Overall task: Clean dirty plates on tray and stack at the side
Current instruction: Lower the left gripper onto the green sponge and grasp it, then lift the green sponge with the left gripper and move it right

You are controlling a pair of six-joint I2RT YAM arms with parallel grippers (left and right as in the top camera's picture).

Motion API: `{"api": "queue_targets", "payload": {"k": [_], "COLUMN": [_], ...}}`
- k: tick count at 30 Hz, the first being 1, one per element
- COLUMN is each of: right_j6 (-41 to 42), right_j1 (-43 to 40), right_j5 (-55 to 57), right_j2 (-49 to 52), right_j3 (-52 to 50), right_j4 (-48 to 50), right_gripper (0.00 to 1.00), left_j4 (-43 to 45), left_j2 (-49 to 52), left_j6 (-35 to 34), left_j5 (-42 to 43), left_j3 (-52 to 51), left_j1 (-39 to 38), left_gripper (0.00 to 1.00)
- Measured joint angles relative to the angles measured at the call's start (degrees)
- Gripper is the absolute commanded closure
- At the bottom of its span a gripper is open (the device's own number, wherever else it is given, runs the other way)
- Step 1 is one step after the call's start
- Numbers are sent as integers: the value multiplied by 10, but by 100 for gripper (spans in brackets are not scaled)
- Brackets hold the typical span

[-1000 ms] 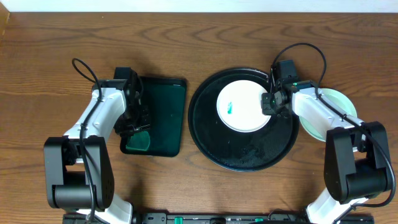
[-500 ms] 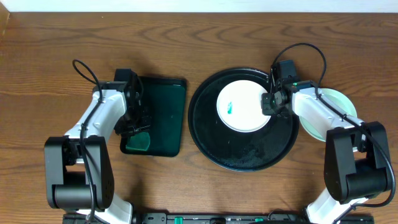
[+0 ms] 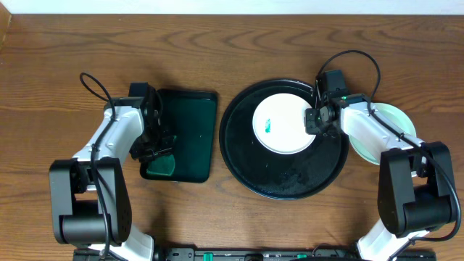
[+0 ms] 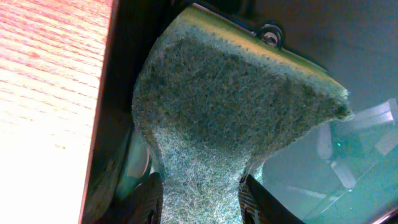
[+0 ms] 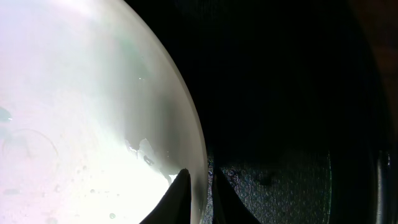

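Step in hand: picking up the sponge. At centre left of the overhead view, the left gripper (image 4: pixel 199 196) pinches the green sponge (image 4: pixel 230 106) at its waist, over the rectangular tray (image 3: pixel 192 138). Farther in, the right gripper (image 5: pixel 198 190) clamps the right rim of the white plate (image 3: pixel 279 127), which lies green-smeared on the round black tray (image 3: pixel 290 185). A mint plate (image 3: pixel 397 114) lies on the worktop (image 3: pixel 217 58) just right of that tray. Next move, as judged: lift the sponge, carry it right, and wipe the smear against the steadied plate.

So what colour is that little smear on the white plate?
Green: the smear sits near the left edge of the white plate, clearest in the overhead view.
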Motion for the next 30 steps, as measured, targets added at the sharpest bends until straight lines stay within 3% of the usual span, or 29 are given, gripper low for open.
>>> {"api": "queue_targets", "payload": {"k": [9, 12, 16, 18, 25, 30], "right_j6": [0, 0, 0, 0, 0, 0], "right_j1": [0, 0, 0, 0, 0, 0], "right_j5": [0, 0, 0, 0, 0, 0], "right_j2": [0, 0, 0, 0, 0, 0], "right_j3": [0, 0, 0, 0, 0, 0], "right_j4": [0, 0, 0, 0, 0, 0], "right_gripper": [90, 89, 90, 90, 91, 94], "left_j4": [25, 49, 62, 62, 39, 33], "left_j2": [-5, -12, -15, -15, -20, -92], "left_j6": [0, 0, -1, 2, 5, 5], "left_j5": [7, 11, 12, 13, 12, 13], "left_j3": [-19, -37, -46, -46, -39, -39], "left_j1": [0, 0, 0, 0, 0, 0], "left_gripper": [61, 68, 87, 92, 93, 93]}}
